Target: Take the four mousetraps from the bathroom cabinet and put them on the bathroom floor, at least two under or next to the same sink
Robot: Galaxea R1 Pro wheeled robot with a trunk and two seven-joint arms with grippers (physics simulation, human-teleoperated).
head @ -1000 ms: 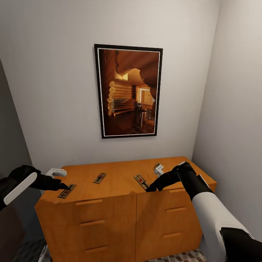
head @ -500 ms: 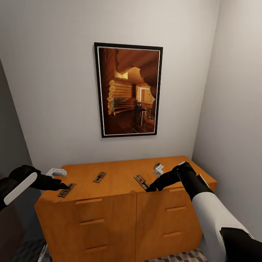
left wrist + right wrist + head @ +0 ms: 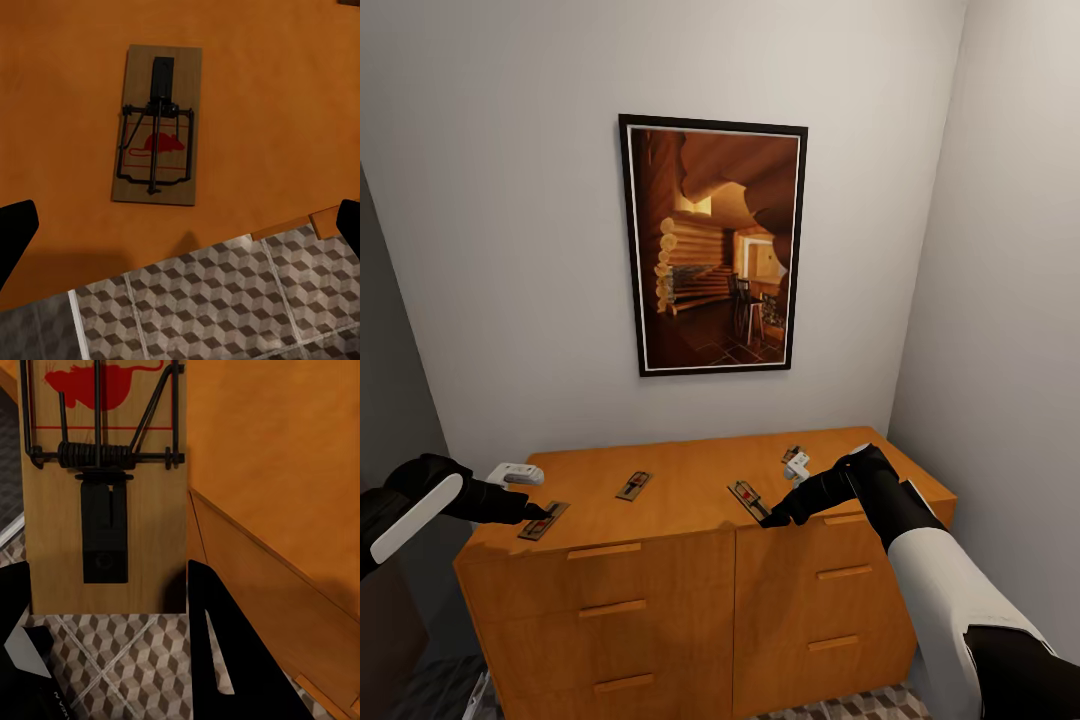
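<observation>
Four mousetraps lie on the orange-brown cabinet [image 3: 690, 470]. The leftmost mousetrap [image 3: 543, 521] [image 3: 157, 124] sits at the front left corner. My left gripper [image 3: 540, 512] [image 3: 180, 221] hovers over it, open, with its fingers [image 3: 15, 232] spread wide apart. A second mousetrap [image 3: 633, 486] lies mid-left, and a fourth mousetrap [image 3: 793, 455] lies at the back right. The third mousetrap [image 3: 749, 498] [image 3: 105, 487] overhangs the front edge. My right gripper [image 3: 775, 518] [image 3: 109, 585] is shut on its near end, fingers [image 3: 225, 660] against both long sides. The cube-pattern bathroom floor [image 3: 225, 300] shows below.
A framed picture [image 3: 712, 250] hangs on the wall above the cabinet. The right wall [image 3: 1010, 300] stands close beside the cabinet's right end. A dark surface [image 3: 380, 350] borders the left. Drawer handles [image 3: 605, 550] run along the cabinet front.
</observation>
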